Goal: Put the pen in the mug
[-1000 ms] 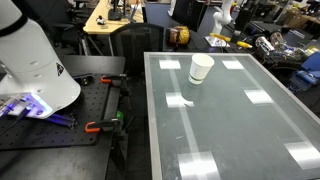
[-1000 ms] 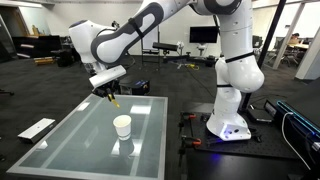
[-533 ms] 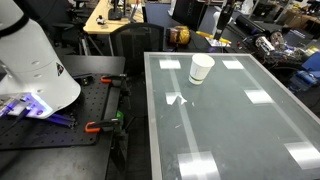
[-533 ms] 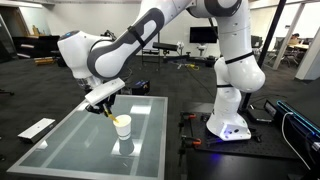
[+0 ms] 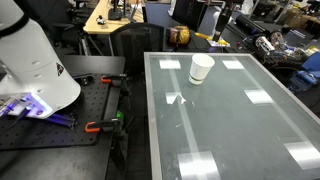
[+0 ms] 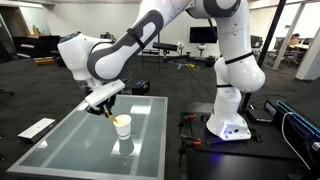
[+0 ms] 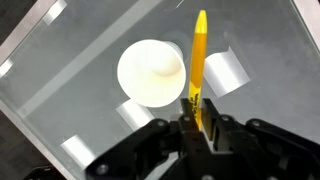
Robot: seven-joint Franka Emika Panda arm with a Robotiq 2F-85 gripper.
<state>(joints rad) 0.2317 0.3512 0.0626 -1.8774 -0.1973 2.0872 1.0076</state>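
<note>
The arm is arching over the glass table (image 6: 70, 140); the gripper (image 6: 106, 108) is hanging just above the mug (image 6: 122, 126), clamping the pen (image 7: 199, 55), which is projecting beyond its fingertips beside the mug's rim.

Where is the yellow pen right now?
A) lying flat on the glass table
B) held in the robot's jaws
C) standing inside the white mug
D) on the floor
B: the wrist view shows the pen pinched at one end between the jaws and sticking out beside the mug, which looks empty.
</note>
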